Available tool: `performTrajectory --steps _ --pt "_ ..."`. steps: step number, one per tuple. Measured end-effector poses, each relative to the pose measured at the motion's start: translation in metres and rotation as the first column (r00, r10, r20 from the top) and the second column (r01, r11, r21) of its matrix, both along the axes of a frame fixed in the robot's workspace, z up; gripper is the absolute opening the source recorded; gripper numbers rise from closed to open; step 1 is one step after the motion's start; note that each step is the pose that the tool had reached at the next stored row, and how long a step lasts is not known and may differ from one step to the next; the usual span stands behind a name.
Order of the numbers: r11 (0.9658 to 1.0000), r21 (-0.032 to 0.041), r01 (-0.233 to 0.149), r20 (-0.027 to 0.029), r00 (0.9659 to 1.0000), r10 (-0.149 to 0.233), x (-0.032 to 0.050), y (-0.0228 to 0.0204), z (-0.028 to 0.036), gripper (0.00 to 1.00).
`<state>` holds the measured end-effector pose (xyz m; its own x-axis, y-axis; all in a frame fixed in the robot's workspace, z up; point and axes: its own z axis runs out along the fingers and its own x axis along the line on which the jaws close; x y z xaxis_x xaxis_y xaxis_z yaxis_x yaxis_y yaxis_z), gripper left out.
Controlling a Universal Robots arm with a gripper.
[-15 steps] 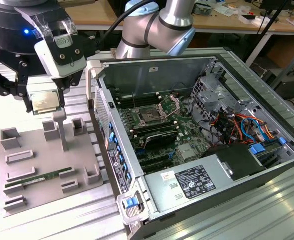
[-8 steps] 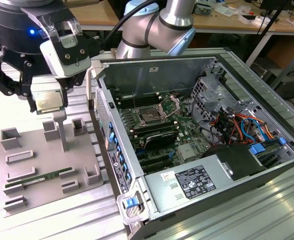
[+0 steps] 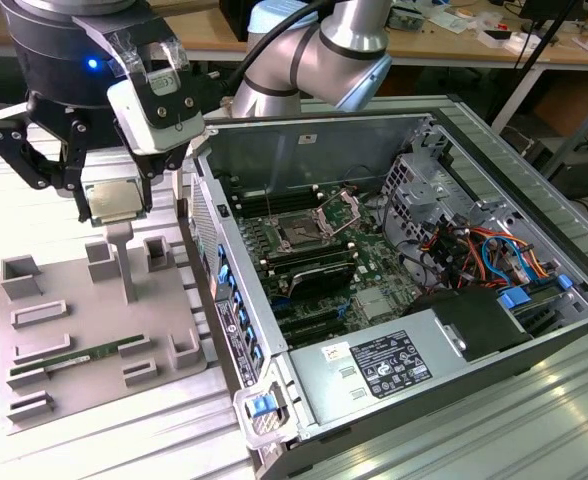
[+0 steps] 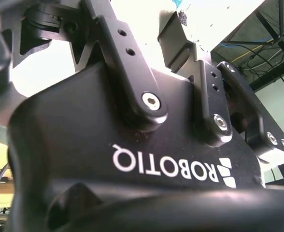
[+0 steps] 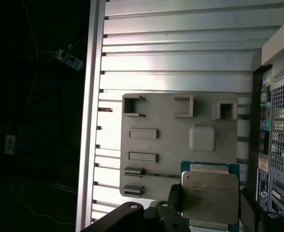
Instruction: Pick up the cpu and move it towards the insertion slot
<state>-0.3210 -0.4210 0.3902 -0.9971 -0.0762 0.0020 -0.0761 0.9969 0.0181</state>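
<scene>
Over grey fixture (image 3: 74, 300) — arm (image 3: 319, 50) stretched across, gripper (image 3: 114, 208) vert., clenched on cpu (image 3: 114, 200).

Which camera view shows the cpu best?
The first wrist view: the cpu shows its silver top face-on there. The exterior view shows it obliquely, gripped in the end effector above the grey fixture. The second wrist view faces the end effector's housing.

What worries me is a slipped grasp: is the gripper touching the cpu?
Touching. In the exterior view the gripper clamps the cpu between its fingers at opposite edges, above the grey parts fixture.
</scene>
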Motion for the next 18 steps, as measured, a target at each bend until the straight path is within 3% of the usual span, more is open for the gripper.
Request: performTrajectory --steps 18 --pt "1.0000 0.0000 0.000 0.0000 1.0000 0.000 0.0188 0.0000 0.0000 0.55"
